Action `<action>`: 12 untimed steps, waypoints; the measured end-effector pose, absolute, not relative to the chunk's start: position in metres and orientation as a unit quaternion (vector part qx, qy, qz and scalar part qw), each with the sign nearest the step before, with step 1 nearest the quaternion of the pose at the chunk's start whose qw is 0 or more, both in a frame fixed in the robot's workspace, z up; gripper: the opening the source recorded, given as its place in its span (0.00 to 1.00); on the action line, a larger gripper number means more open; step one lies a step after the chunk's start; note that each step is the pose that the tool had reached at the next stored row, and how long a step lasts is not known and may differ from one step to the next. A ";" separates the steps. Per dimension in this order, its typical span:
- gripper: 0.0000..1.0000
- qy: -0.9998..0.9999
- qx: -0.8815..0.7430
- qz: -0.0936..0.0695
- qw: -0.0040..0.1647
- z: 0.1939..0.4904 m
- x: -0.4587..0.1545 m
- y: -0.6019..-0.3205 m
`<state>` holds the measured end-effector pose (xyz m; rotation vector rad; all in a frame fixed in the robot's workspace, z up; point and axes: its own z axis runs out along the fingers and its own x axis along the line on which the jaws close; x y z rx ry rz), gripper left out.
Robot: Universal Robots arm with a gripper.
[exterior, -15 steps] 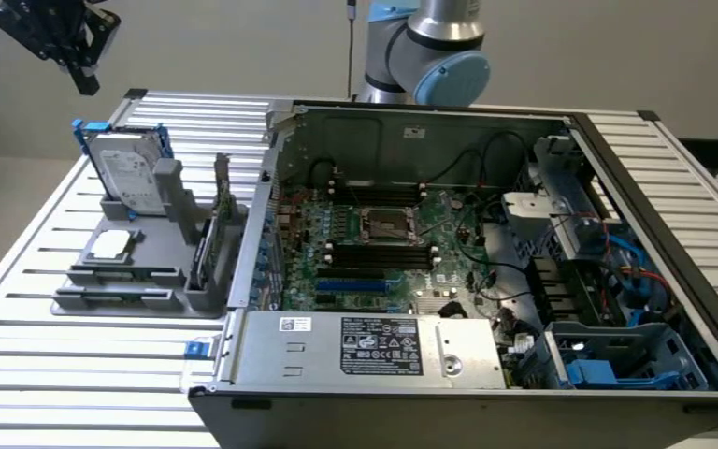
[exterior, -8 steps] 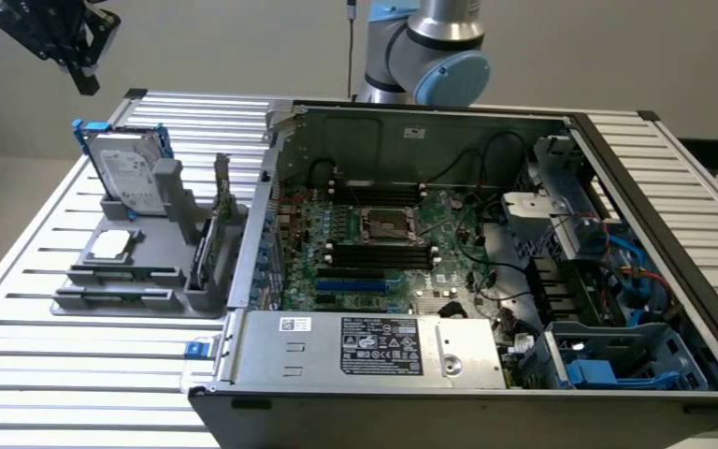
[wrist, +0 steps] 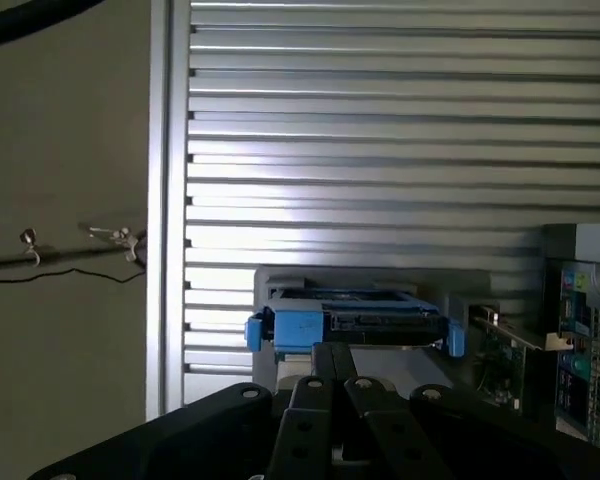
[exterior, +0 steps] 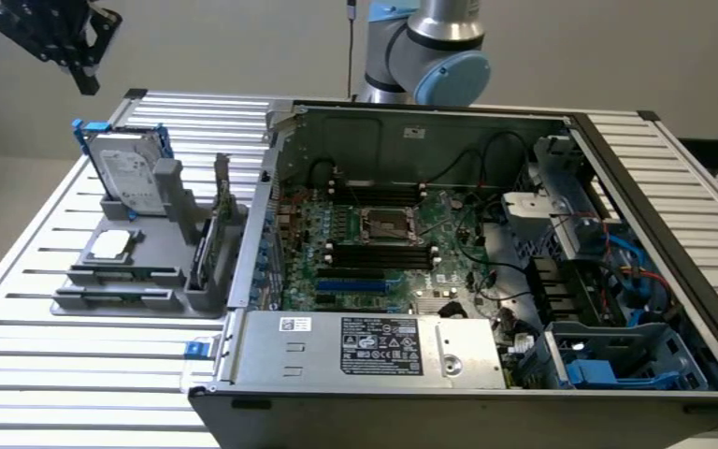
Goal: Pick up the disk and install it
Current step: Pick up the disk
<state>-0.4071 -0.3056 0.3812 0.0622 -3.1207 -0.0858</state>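
I count one pincer [exterior: 87, 86], one disk [exterior: 132, 175], one grey stand [exterior: 122, 299], one small square chip [exterior: 109, 245], one upright card [exterior: 220, 220], one open computer case [exterior: 459, 136] and one long power box [exterior: 322, 354], all on or above a single slatted metal table [exterior: 35, 355]. The disk has a white label on its face and the power box has a white sticker and a dark one, but I cannot read the print on any of them. The disk stands upright in its blue frame at the far end of the stand, to the exterior view's left of the case, with the chip lying flat nearer on the same stand. The pincer hangs high over the table's far corner on the exterior view's left, above the disk and well apart from it. In the wrist view the disk [wrist: 350, 322] shows edge-on past the pincer [wrist: 332, 352], whose tips look pressed together with nothing between them. The arm [exterior: 440, 56] rises behind the case's far wall.
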 end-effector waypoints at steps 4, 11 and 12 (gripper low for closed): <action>0.11 -0.998 0.056 -0.027 0.011 0.380 -0.407 -0.306; 0.11 -0.992 0.120 -0.026 0.012 0.376 -0.407 -0.306; 0.11 -0.991 0.129 -0.026 0.012 0.376 -0.407 -0.306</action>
